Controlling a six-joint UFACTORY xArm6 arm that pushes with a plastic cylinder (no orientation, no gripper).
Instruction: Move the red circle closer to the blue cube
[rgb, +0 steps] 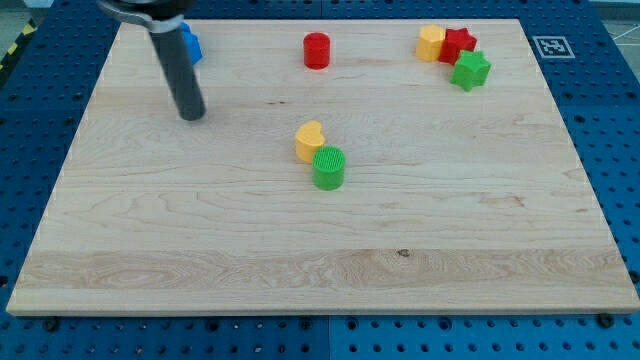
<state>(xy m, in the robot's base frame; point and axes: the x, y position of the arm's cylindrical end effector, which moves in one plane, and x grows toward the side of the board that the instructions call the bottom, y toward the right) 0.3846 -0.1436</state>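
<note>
The worktop (320, 250) is a pale, straight-grained wooden board on a blue perforated base. The arm carries no hand, only a smooth dark rod; my tip (192, 115) rests near the top left corner, just below the blue cube (190, 44), which the rod partly hides. The red circle (317, 50), a ribbed plastic cylinder, stands near the top edge, well apart from the cube. The task appears not yet started: the push toward the left remains. A yellow heart-shaped block (310, 140) touches a ribbed green cylinder (328, 167) mid-board. Near the top right corner cluster a yellow block (431, 43), red star (459, 44) and green star (470, 70).
</note>
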